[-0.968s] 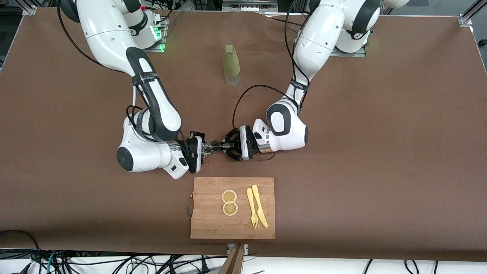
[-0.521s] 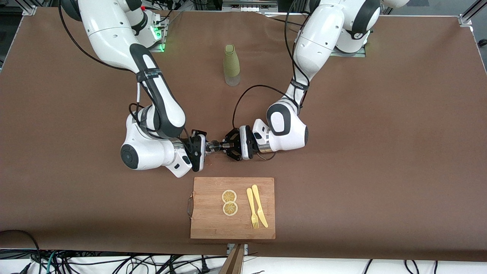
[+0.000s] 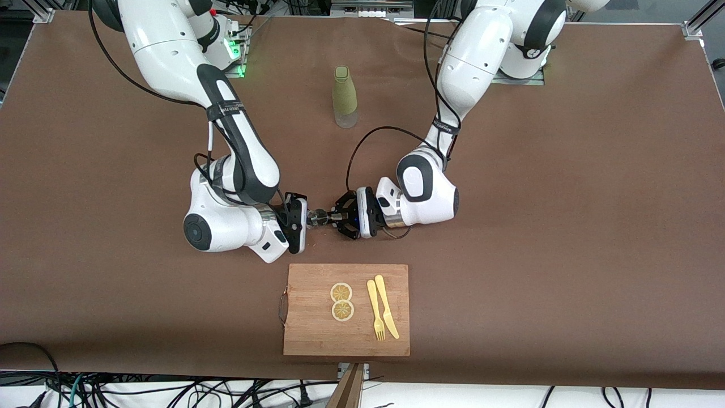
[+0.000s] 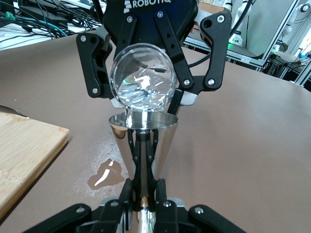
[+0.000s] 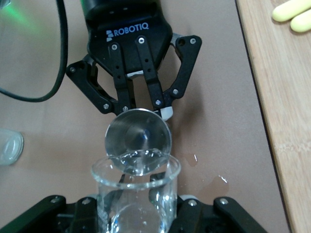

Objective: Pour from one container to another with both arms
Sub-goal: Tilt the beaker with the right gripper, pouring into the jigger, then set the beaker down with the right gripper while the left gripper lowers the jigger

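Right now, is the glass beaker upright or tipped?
Tipped. In the left wrist view the glass beaker, held by the right gripper, faces mouth-forward with its lip over the metal cup in the left gripper.

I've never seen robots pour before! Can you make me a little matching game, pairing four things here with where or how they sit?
Things:
1. clear glass
2. metal cup
3. green bottle
4. lemon slices

Places or states:
A. lying on the cutting board
B. held upright in the left gripper
C. tipped over in the right gripper
D. standing alone on the table, farther from the front camera than the cutting board

Pairs: 1-C, 2-B, 3-D, 4-A
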Controlling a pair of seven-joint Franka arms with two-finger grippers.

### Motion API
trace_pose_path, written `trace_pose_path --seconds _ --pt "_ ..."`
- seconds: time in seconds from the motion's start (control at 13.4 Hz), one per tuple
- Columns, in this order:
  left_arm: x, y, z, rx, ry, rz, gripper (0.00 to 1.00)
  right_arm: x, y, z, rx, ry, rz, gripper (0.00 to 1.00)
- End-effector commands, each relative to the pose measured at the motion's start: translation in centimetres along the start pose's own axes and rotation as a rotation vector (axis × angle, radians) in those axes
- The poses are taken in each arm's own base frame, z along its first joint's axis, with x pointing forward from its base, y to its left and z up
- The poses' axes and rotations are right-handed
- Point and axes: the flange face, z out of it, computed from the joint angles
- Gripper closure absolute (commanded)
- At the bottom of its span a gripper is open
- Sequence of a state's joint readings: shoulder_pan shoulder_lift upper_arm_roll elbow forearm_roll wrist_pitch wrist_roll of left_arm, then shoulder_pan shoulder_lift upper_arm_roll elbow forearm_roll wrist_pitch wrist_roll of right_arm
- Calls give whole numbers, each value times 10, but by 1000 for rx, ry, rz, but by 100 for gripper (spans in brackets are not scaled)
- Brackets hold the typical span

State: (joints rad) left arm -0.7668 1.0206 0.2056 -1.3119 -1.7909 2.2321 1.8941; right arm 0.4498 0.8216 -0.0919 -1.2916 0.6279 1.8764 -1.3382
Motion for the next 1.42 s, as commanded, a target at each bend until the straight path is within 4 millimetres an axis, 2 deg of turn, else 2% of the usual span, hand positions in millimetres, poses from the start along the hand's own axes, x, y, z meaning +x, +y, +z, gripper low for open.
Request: trace_pose_path --seconds 0.0,0.15,0.3,0.45,0.6,0.67,0.74,0.97,1.04,1.34 --pt "4 -3 3 5 35 1 100 -2 -1 -12 4 34 -89 74" --pt "4 -4 2 5 36 1 100 -6 2 -18 15 113 -130 73" --pt "3 -5 0 -12 43 0 100 -26 10 -30 29 186 -140 73" --pt "1 -16 -16 -52 72 7 100 -48 19 -41 30 259 -157 72" --pt "-4 -31 -38 -72 110 65 100 -81 29 -45 24 331 -190 72" --pt "-13 -36 -51 -108 134 70 100 -96 32 -46 19 359 -218 72" --pt "-16 -46 -69 -140 162 101 100 -114 35 -46 16 390 -240 72" --pt "-40 -67 -123 -245 179 177 100 -166 40 -53 42 445 -307 72" --pt "-45 -74 -149 -284 170 206 100 -188 42 -50 49 457 -332 72" --pt "-92 -94 -259 -421 152 326 100 -256 45 -28 46 518 -422 71"
